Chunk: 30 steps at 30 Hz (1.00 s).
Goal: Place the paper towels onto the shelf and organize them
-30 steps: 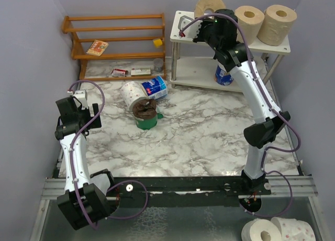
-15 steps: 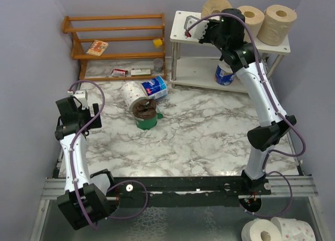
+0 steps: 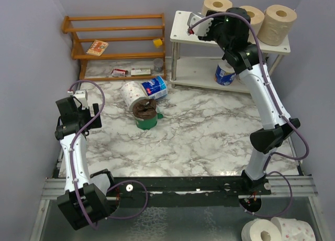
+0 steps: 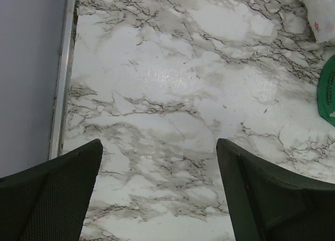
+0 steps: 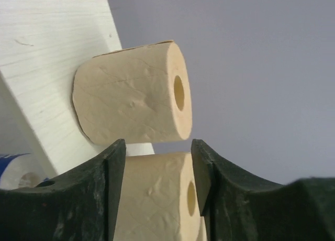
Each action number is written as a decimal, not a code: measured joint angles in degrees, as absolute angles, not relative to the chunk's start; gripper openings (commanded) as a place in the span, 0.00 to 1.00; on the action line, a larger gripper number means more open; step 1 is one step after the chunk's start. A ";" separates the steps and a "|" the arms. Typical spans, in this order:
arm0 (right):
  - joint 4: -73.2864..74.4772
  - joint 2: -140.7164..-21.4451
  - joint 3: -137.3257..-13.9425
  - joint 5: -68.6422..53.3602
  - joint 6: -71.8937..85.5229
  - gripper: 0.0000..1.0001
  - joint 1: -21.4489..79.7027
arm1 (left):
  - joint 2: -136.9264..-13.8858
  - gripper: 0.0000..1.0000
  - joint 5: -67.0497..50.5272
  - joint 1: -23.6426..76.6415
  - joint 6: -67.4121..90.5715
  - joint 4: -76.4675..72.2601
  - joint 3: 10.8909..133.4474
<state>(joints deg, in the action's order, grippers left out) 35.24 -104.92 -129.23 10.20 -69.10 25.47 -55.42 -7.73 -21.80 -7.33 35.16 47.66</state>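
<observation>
Three tan paper towels stand on the white shelf's top board (image 3: 180,22): left (image 3: 217,5), middle (image 3: 255,13), right (image 3: 277,23). A blue-wrapped roll (image 3: 224,73) stands on the lower tier. My right gripper (image 3: 221,22) hovers at the top board beside the left and middle rolls. In the right wrist view its jaws (image 5: 158,148) are parted; a tan roll (image 5: 157,199) lies behind both fingers, another (image 5: 131,97) beyond on the shelf (image 5: 47,52). A pink-dotted roll (image 3: 131,94) and a blue roll (image 3: 155,86) lie on the table. My left gripper (image 4: 158,146) is open and empty.
A green and brown snack bag (image 3: 145,114) lies by the table rolls. The wooden slatted rack (image 3: 118,42) with small items stands at the back left. Two more rolls (image 3: 277,230) lie off the table at bottom right. The left table edge (image 4: 65,68) meets the purple wall.
My right arm has moved slightly right over the shelf top. The left tan roll now shows more fully and sits slightly further right. The left arm has not moved.
</observation>
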 measured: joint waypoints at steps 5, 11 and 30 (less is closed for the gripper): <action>31.62 -104.55 -129.80 11.07 -70.74 0.59 25.47 | -55.42 0.93 -7.73 -21.80 -7.33 35.16 47.66; 28.80 -104.53 -132.70 11.38 -72.29 0.59 25.50 | -55.42 0.93 -7.75 -21.80 -7.33 35.14 47.66; 38.44 -84.75 -80.27 -13.30 -50.59 0.61 31.00 | -55.61 0.94 -7.75 -21.80 -7.35 35.18 47.66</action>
<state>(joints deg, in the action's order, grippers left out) 38.44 -84.75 -80.27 -13.30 -50.59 31.00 -55.61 -7.75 -21.80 -7.35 35.18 47.66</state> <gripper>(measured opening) 0.588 0.927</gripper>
